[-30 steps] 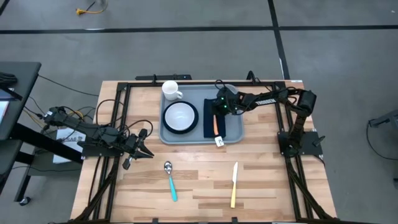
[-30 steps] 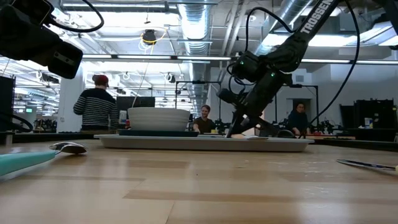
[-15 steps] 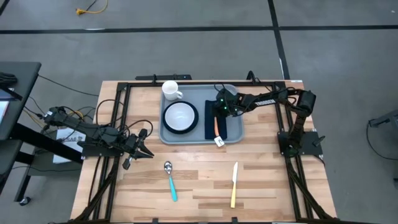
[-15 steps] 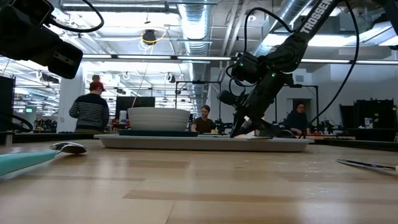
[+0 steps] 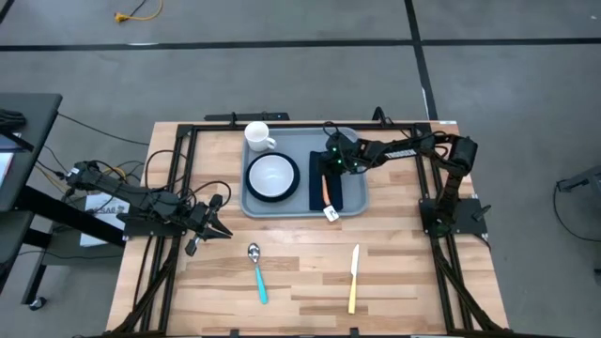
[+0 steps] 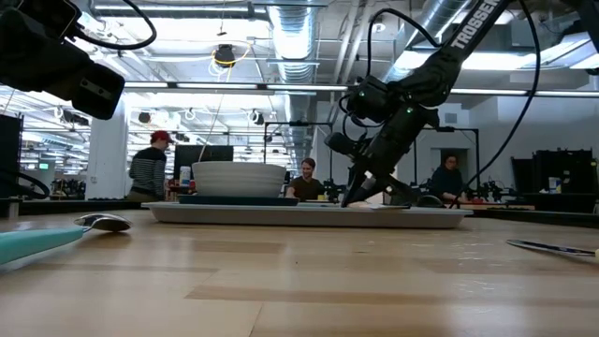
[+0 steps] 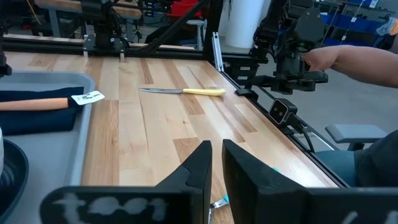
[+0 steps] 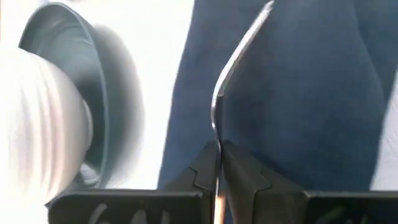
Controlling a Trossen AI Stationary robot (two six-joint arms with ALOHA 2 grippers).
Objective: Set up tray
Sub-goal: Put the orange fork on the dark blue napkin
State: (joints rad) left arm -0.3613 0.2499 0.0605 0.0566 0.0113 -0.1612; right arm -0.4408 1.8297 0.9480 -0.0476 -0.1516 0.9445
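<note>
Right tool (image 5: 328, 167) of mine sits clamped on the fork (image 8: 231, 59) over the navy napkin (image 5: 335, 188), in the tray (image 5: 355, 203) at the surface's far edge. Left tool (image 5: 217, 228), fingers nearly together, waits near the surface's left edge.

The high view looks straight down on the whole table (image 5: 310, 272) from well above. The low view sits at table-top height, facing level across the tray (image 6: 309, 214) into the room. Both wrist views look forward past their fingers; the right is very close, apparently above the napkin (image 8: 311, 81).
</note>
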